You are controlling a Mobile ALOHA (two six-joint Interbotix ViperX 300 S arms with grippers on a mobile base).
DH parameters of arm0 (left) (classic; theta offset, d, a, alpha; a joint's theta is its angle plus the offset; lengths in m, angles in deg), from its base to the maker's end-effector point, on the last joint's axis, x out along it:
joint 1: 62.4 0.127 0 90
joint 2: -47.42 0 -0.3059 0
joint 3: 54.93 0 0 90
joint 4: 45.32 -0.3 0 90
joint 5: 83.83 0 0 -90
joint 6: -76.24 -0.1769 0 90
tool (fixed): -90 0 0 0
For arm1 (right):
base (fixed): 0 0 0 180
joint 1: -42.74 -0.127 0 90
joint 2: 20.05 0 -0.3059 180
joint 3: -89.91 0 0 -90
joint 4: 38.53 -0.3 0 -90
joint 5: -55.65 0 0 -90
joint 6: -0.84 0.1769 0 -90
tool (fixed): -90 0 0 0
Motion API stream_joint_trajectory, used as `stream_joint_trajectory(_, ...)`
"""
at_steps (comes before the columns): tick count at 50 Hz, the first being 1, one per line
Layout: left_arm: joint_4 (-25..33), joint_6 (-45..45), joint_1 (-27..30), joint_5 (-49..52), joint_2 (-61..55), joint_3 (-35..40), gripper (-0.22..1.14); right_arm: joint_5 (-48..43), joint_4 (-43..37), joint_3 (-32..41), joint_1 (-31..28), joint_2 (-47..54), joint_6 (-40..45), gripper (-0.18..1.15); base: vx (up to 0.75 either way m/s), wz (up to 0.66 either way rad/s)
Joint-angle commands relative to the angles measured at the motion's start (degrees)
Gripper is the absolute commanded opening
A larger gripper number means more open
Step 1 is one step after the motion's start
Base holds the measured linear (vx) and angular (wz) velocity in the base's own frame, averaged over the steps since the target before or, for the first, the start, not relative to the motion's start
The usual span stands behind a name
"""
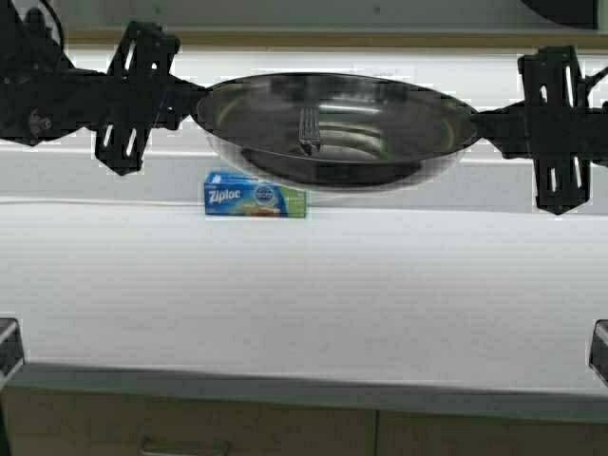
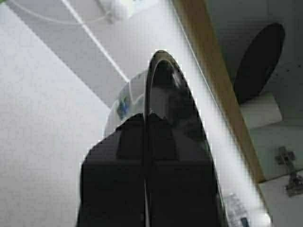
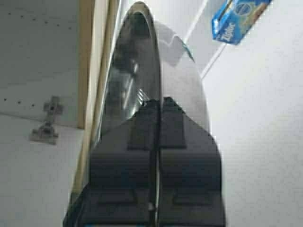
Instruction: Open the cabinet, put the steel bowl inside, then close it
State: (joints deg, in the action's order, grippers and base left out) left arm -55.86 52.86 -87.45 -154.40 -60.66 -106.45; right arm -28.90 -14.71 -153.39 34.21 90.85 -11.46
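The steel bowl hangs level in the air above the counter, held at its rim from both sides. My left gripper is shut on the bowl's left rim and my right gripper on its right rim. In the left wrist view the bowl stands edge-on between the closed fingers of the left gripper. The right wrist view shows the same for the bowl and the right gripper. The cabinet's tan bottom edge runs just above and behind the bowl. Its grey interior and a door hinge show, so it is open.
A blue Ziploc box stands on the white counter under the bowl's left part. A dark round object and a white cylinder sit inside the cabinet. Tan drawers lie below the counter's front edge.
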Motion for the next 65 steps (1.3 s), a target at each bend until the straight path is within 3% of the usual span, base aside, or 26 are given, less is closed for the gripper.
stream_joint_trajectory(1, -0.4, -0.4, -2.9, 3.6, 4.6, 0.3, 0.02, 4.4, -1.3, -0.1, -5.2, -7.6, 1.6, 0.07, 0.0, 0.0)
stream_joint_trajectory(9, -0.4, -0.4, -3.7, 6.9, 8.3, 0.4, 0.02, 14.5, -3.7, 0.3, -8.4, -17.8, 2.0, 0.07, 0.0, 0.0)
stream_joint_trajectory(26, 1.2, -0.4, -5.7, 17.6, 18.5, 2.5, 0.02, 35.0, -1.9, 3.9, -8.6, -35.4, 6.5, 0.07, 0.0, 0.0)
stream_joint_trajectory(40, 1.1, -0.6, -6.0, 30.2, 22.0, 10.6, 0.02, 40.0, -2.2, 6.9, -8.6, -39.6, 7.6, 0.07, 0.0, 0.0)
stream_joint_trajectory(65, 1.3, -0.6, -7.9, 35.9, 22.0, 19.0, 0.02, 48.4, -2.2, 13.9, -9.2, -42.3, 9.9, 0.07, 0.01, -0.01)
